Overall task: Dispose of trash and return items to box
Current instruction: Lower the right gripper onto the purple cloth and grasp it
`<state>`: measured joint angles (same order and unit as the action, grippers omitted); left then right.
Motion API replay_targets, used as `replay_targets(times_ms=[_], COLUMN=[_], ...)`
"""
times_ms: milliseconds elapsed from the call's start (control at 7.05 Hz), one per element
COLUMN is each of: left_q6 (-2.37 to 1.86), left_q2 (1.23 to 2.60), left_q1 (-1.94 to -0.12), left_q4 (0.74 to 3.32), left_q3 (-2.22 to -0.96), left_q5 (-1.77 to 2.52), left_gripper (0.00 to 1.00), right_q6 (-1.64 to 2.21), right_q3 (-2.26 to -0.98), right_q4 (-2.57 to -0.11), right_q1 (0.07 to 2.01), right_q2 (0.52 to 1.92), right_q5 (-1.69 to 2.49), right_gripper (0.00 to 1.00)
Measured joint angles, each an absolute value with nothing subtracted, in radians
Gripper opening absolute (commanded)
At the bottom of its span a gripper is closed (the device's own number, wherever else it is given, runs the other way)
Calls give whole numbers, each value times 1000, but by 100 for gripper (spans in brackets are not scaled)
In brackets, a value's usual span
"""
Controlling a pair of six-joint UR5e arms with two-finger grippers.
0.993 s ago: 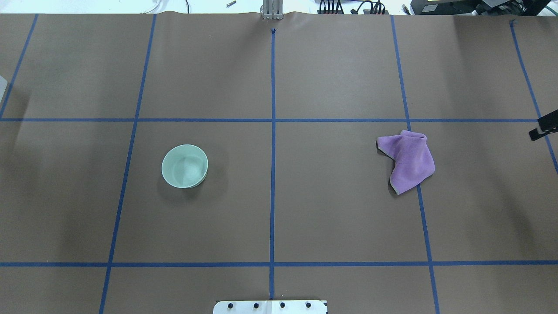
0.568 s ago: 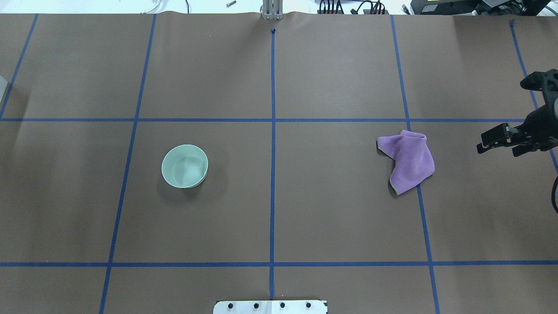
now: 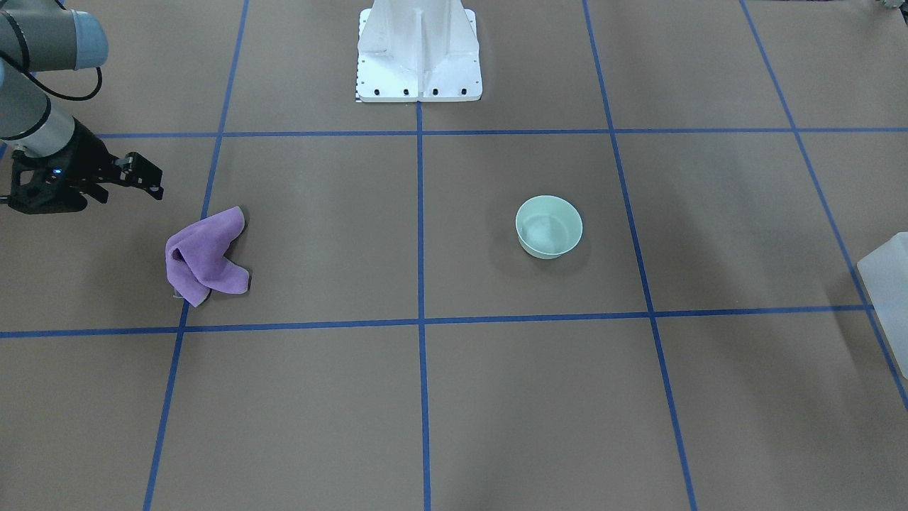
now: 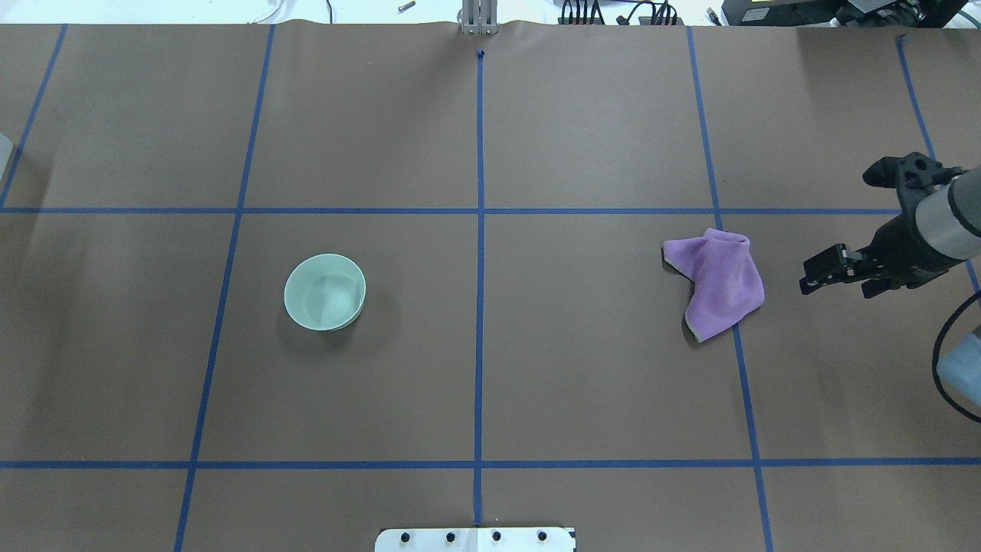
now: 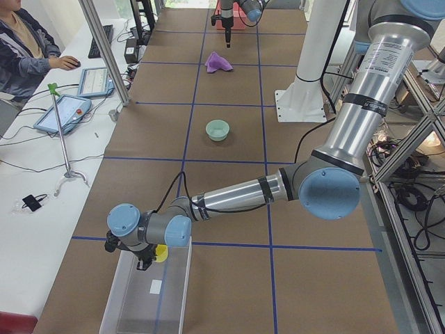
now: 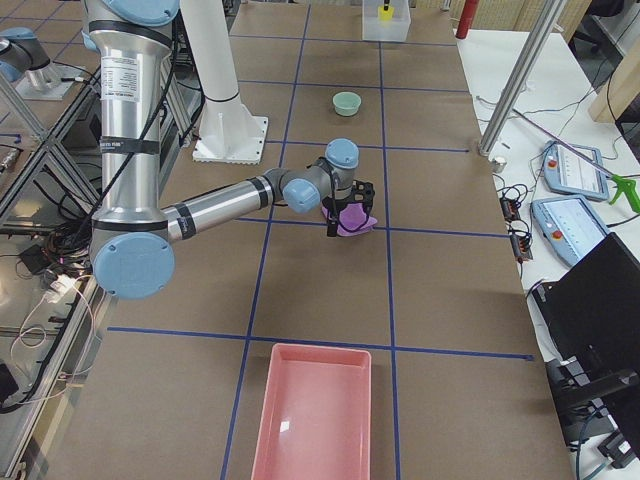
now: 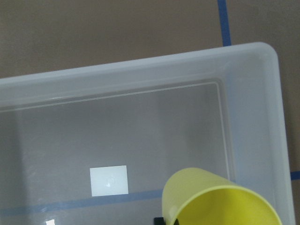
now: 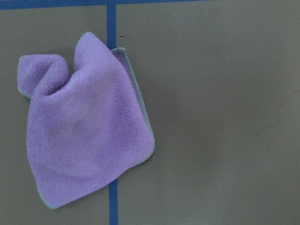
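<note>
The pale mint-green bowl [image 4: 325, 292] stands upright on the left half of the table, on the right half in the front view [image 3: 548, 226]. My left gripper [image 5: 147, 259] is over the near end of the translucent bin [image 5: 149, 296], out of the overhead view. It holds the yellow cup [image 7: 215, 201] above the bin's floor [image 7: 140, 136]. My right gripper [image 4: 814, 277] is open and empty, hovering just right of a crumpled purple cloth [image 4: 720, 284]. That gripper also shows in the front view [image 3: 145, 177]. The cloth fills the left of the right wrist view [image 8: 84, 140].
A pink tray [image 6: 315, 420] lies on the table at my right end. The white pedestal [image 3: 418, 50] stands at the robot's side. Blue tape lines grid the brown table. A bin corner [image 3: 890, 284] shows at the front view's right edge.
My right arm has come in from the overhead view's right edge and moved left, toward the purple cloth. The bowl and the cloth have not moved.
</note>
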<state>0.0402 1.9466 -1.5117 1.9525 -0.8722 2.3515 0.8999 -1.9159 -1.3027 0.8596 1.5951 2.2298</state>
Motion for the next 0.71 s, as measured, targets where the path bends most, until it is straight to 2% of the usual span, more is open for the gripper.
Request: replay_targets(times_ms=[426,568,709], left_q6=[28,27,27], left_q2=[1982,1984,1988], left_q1=[-1493,-1491,-1490], left_q4=[1957,1957,1957], left_q3=[-830,-828,-827], left_q5=[2352,2352,2351], left_gripper=[0,45,97], right_q6=[963,968,969], right_q3=[-1845,-1784,-1745], right_q4=[-1303,-1304,-1305], right_q1=[808,814,826], right_q2=[1488,1418,1374], right_q5=[2192,2163,2146], right_gripper=[100,100,100])
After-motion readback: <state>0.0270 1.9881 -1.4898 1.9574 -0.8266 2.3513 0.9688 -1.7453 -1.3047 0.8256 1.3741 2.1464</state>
